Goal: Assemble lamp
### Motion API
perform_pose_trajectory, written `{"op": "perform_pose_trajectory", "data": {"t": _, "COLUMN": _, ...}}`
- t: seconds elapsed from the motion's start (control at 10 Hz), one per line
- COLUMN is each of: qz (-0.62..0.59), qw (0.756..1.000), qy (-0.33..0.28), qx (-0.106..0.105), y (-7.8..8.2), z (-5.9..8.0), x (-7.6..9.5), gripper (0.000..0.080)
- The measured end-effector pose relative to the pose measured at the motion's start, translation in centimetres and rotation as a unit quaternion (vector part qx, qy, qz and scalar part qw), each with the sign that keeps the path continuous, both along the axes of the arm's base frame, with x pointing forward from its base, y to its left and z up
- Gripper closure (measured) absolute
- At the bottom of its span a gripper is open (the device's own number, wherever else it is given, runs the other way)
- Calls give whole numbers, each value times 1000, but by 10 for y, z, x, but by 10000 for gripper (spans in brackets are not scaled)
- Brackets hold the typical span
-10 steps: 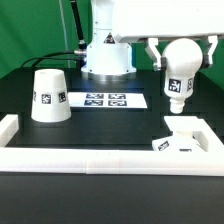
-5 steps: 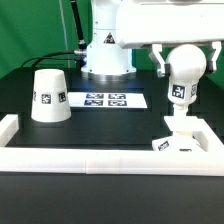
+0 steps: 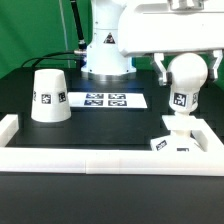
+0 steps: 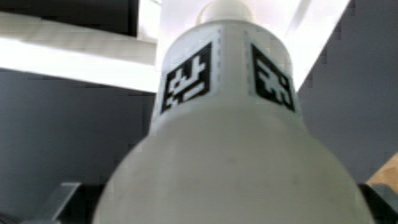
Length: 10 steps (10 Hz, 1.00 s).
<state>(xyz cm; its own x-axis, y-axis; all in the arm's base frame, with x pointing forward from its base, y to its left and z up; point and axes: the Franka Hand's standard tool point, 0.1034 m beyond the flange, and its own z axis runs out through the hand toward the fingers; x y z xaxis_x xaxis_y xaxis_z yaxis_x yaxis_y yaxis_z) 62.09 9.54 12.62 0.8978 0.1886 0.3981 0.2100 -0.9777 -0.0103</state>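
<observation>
My gripper (image 3: pixel 187 66) is shut on the round top of the white bulb (image 3: pixel 182 88) and holds it upright, tag facing front. The bulb's narrow lower end stands right over the flat square base (image 3: pixel 190 140), which lies at the exterior view's right by the rail. I cannot tell whether the end is seated in it. In the wrist view the bulb (image 4: pixel 222 130) fills the frame, with two tags on it, and a dark finger (image 4: pixel 64 203) shows at its edge. The cone shade (image 3: pixel 50 96) stands alone at the exterior view's left.
The marker board (image 3: pixel 105 100) lies flat in the middle, in front of the arm's white pedestal (image 3: pixel 105 55). A long white rail (image 3: pixel 100 160) runs along the front, with short returns at both ends (image 3: pixel 8 127).
The gripper has carried the bulb down and slightly toward the exterior view's right, bringing its lower end onto the base. The shade and base have not moved.
</observation>
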Motion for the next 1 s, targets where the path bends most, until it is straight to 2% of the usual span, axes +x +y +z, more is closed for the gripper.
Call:
{"op": "perform_pose_trajectory", "data": {"t": 0.3, "qz": 0, "qw": 1000, "qy": 5, "qx": -1, "y": 0, "z": -7, "x": -3, "gripper": 220}}
{"op": "perform_pose_trajectory", "data": {"t": 0.6, "qz": -1, "qw": 999, "qy": -39, "qx": -2, "y": 0, "z": -7, "x": -7, "gripper": 220}}
{"op": "perform_pose_trajectory", "data": {"t": 0.9, "qz": -2, "qw": 999, "qy": -44, "qx": -2, "y": 0, "z": -7, "x": -8, "gripper": 216}}
{"op": "perform_pose_trajectory", "data": {"t": 1.0, "qz": -2, "qw": 999, "qy": -44, "qx": -2, "y": 0, "z": -7, "x": -8, "gripper": 117}}
